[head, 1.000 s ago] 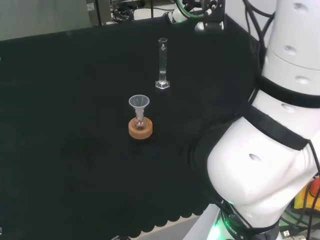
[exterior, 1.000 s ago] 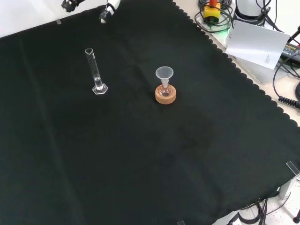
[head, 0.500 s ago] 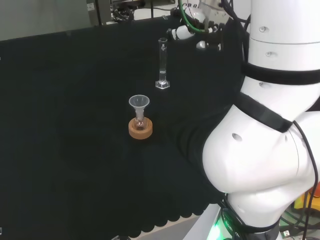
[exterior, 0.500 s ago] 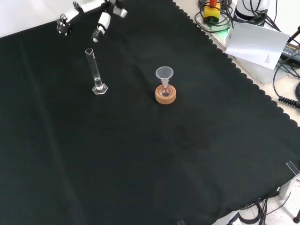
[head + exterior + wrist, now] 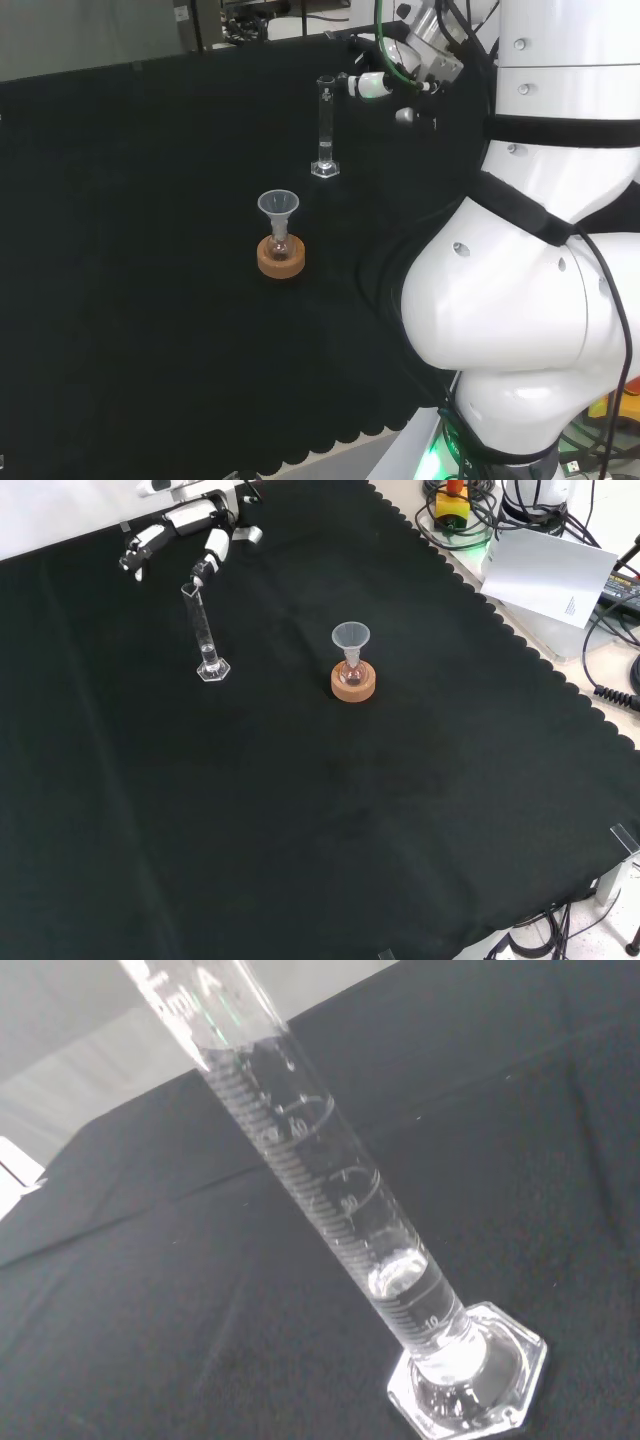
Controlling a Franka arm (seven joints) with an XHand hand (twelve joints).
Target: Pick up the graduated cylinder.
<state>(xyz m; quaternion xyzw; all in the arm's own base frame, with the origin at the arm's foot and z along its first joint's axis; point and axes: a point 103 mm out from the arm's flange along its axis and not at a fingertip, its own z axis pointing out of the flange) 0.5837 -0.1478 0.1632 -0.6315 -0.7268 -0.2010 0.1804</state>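
A tall clear graduated cylinder (image 5: pixel 324 128) stands upright on its hexagonal foot on the black cloth (image 5: pixel 150 200). In the front view the cylinder (image 5: pixel 204 630) is at the upper left. The wrist view has the cylinder (image 5: pixel 330 1220) close, with printed marks along its tube and a little clear liquid near the bottom. The hand (image 5: pixel 400 75) hovers just to the right of the cylinder's top in the head view, its fingers spread and bent. In the front view the hand (image 5: pixel 185 535) reaches down from the top edge, with one fingertip (image 5: pixel 198 572) close to the cylinder's rim. I cannot tell whether it touches.
A small flask with a clear funnel (image 5: pixel 278 208) in its neck sits on a cork ring (image 5: pixel 281 257) in front of the cylinder in the head view. In the front view the cork ring (image 5: pixel 354 683) lies to the cylinder's right. The arm's white links (image 5: pixel 530 250) stand at the head view's right.
The hand has come down and nearer to the cylinder's top. The arm's links have swung with it. The cylinder and the flask have stayed in place.
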